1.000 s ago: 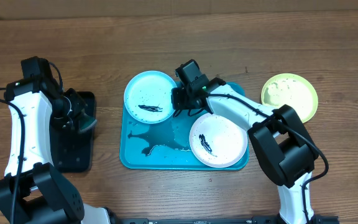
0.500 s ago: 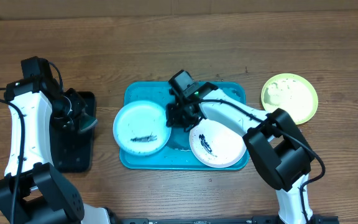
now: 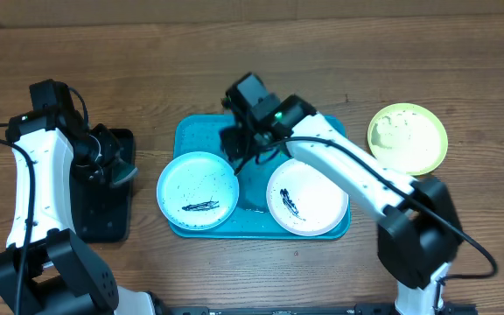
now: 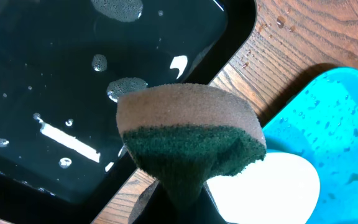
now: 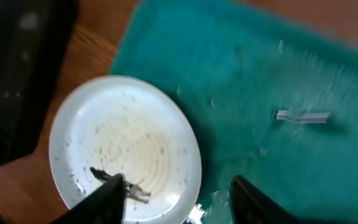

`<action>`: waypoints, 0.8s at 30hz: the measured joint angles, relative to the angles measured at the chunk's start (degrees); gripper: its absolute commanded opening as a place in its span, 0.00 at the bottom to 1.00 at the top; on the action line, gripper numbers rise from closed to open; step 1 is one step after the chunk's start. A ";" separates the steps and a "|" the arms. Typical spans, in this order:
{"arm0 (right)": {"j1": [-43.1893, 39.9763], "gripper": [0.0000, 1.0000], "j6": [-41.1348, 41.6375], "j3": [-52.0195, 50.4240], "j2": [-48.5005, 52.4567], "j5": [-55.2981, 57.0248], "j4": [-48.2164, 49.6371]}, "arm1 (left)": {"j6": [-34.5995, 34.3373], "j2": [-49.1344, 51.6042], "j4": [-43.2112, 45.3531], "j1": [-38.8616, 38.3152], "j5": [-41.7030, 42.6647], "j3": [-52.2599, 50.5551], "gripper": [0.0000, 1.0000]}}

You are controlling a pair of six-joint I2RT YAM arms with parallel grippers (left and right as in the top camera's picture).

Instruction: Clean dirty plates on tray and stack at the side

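The light-blue-rimmed plate point(image 3: 198, 191) with a dark smear lies at the front left corner of the turquoise tray point(image 3: 204, 131), overhanging its left rim. The white plate point(image 3: 307, 198) with a dark smear lies at the tray's front right. The yellow-green-rimmed plate point(image 3: 408, 137) lies on the table to the right, off the tray. My right gripper point(image 3: 239, 150) is open and empty above the tray, behind the light-blue plate point(image 5: 126, 152); its fingers point(image 5: 179, 199) touch nothing. My left gripper point(image 3: 112, 164) is shut on a tan and green sponge point(image 4: 188, 130) over the black tray point(image 4: 73, 74).
The black tray point(image 3: 103, 188) holds water and stands left of the turquoise tray. Water pools on the turquoise tray's floor point(image 5: 260, 74) between the two plates. Bare wooden table runs along the back and the front.
My right gripper slid the light-blue plate from the tray's back left to its front left, then let go and rose toward the back. The left arm has not moved.
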 measured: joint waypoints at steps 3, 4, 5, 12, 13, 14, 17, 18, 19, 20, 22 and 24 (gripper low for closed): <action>0.00 0.63 -10.62 0.35 -0.90 0.72 4.17 | 0.00 0.00 0.00 0.00 0.00 0.00 0.04; 0.00 0.63 -13.79 0.35 -0.70 0.48 4.70 | 0.00 0.00 -0.02 0.00 0.00 0.00 0.04; 0.00 0.63 -16.65 0.35 -0.39 -0.07 5.18 | 0.00 0.00 0.00 0.00 -0.02 0.00 0.04; 0.28 0.63 -36.28 0.35 6.49 -7.50 7.93 | 0.00 0.00 0.00 0.00 0.00 0.00 0.04; 0.42 0.63 -38.01 0.33 7.32 -7.82 8.28 | 0.00 0.00 0.00 0.00 0.00 0.00 0.04; 0.63 0.63 -39.82 0.33 8.09 -8.20 8.52 | 0.00 0.00 0.00 0.00 0.00 0.00 0.04; 1.97 0.64 -45.18 0.24 9.31 -8.90 10.10 | 0.00 0.00 0.17 0.00 0.00 0.00 0.04; 2.54 0.64 -46.53 0.24 9.46 -9.05 10.84 | 0.00 0.00 0.24 0.00 0.00 0.00 0.04; 3.23 0.64 -47.69 0.24 9.60 -9.14 12.13 | 0.00 0.00 0.26 0.00 0.00 0.00 0.04; 3.98 0.64 -48.65 0.24 9.70 -9.22 13.33 | 0.00 0.00 0.37 0.00 0.00 0.00 0.04; 5.33 0.64 -49.96 0.24 10.05 -9.46 15.72 | 0.00 0.00 0.39 0.00 -0.02 0.00 0.04; 6.51 0.63 -50.90 0.24 10.56 -9.68 18.18 | 0.33 0.00 0.42 0.00 0.00 0.00 0.04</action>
